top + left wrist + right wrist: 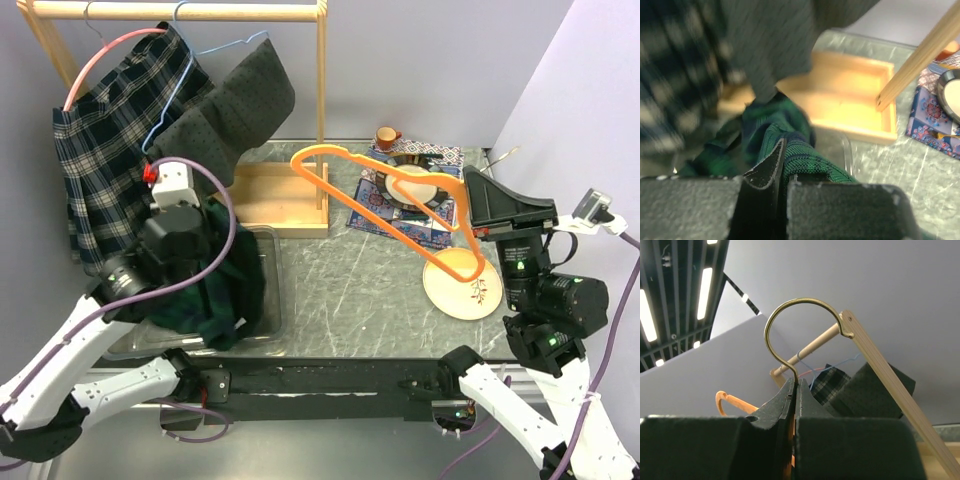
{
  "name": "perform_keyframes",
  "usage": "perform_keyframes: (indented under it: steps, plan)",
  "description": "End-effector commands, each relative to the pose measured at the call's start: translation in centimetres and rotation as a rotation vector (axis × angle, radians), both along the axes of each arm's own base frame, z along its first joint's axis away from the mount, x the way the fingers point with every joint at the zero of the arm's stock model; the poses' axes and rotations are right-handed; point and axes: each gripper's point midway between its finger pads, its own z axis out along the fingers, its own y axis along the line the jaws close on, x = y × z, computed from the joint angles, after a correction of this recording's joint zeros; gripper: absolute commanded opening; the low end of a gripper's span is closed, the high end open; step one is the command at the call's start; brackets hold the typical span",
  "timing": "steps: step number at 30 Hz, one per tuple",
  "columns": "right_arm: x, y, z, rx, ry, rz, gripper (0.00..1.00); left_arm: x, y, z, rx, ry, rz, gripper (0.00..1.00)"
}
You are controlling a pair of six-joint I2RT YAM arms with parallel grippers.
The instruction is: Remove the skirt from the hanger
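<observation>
Found the green tartan skirt (pixel 225 290) off the orange hanger (pixel 372 214) and well apart from it. Located the skirt in front of the wooden garment rack (pixel 322 100), left of its base tray (pixel 265 195), bunched over the rim of a clear bin (pixel 272 310) on the counter (pixel 350 290).

Observed the left end effector (pixel 782 150) pinching a fold of the skirt, with green cloth wedged between fingers drawn close together.

Observed the right end effector (pixel 795 387) pressed together on the hanger, with orange plastic showing in the seam between the fingers. Located the hanger to the right of the rack's upright post, bare of any cloth, with its looped end reaching toward the post and its far end over a cream plate (pixel 470 295). Unable to tell whether that end touches the plate.

Noted a brass hook (pixel 790 325) with a pale wooden strip just above the right fingers in the wrist view. Unable to tell what it belongs to.

Recorded two garments hanging on the rack's top rail: a navy check garment (pixel 110 140) on a pink hanger at the left, and a dark grey garment (pixel 240 110) on a blue wire hanger beside it. Noted a patterned mat (pixel 375 215) carrying dishes right of the rack base, partly under the orange hanger.
</observation>
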Motion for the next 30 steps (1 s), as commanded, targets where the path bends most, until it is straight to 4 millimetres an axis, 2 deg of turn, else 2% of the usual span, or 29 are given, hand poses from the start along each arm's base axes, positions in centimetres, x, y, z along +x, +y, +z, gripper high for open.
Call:
perform_keyframes:
  steps: [1,4,6,11,14,16,17,20,21,23,24,28,29,30]
  plan:
    - [-1.0,-0.5,0.2,0.023,-0.017,0.006,0.0,-1.5,2.2,-1.7,-0.243,0.011,0.176,0.03]
    - [-0.8,-0.4,-0.3,0.024,-0.007,0.01,0.0,-1.7,3.3,-3.9,-0.231,0.045,0.249,0.15]
    - [-0.6,-0.4,-0.6,0.03,0.003,0.011,0.0,-1.4,4.2,-4.6,-0.216,0.052,0.301,0.19]
    - [-0.4,-0.7,-0.9,0.036,0.018,-0.003,0.0,-0.8,4.6,-7.6,-0.264,0.134,0.343,0.16]
    - [-0.5,-1.1,-1.2,0.037,0.023,-0.023,0.0,-1.7,6.1,-9.7,-0.293,0.186,0.432,0.16]
    - [-0.6,-1.5,-1.3,0.035,0.026,-0.044,0.0,-2.3,7.3,-10.5,-0.341,0.177,0.52,0.23]
    - [-0.7,-1.7,-1.2,0.034,0.024,-0.052,0.0,-3.4,8.2,-11.2,-0.327,0.2,0.561,0.26]
    - [-0.7,-2.3,-1.0,0.025,0.033,-0.09,0.0,-4.5,9.5,-11.4,-0.38,0.171,0.662,0.36]
    - [-0.6,-2.4,-1.0,0.023,0.039,-0.095,0.0,-5.1,10.0,-11.7,-0.387,0.175,0.691,0.49]
    - [-0.7,-2.8,-0.9,0.034,0.044,-0.11,0.0,-5.7,10.6,-12.0,-0.379,0.174,0.729,0.65]
    - [-0.8,-3.0,-0.9,0.038,0.044,-0.113,0.0,-6.4,11.0,-12.4,-0.377,0.187,0.761,0.69]
    - [-1.0,-3.4,-0.9,0.049,0.058,-0.124,0.0,-6.7,11.5,-13.0,-0.35,0.2,0.785,0.83]
    - [-1.1,-3.5,-0.8,0.051,0.059,-0.126,0.0,-6.8,12.2,-12.9,-0.339,0.19,0.81,0.9]
    - [-1.2,-3.6,-0.8,0.05,0.059,-0.13,0.0,-6.8,12.6,-12.5,-0.32,0.177,0.823,0.93]
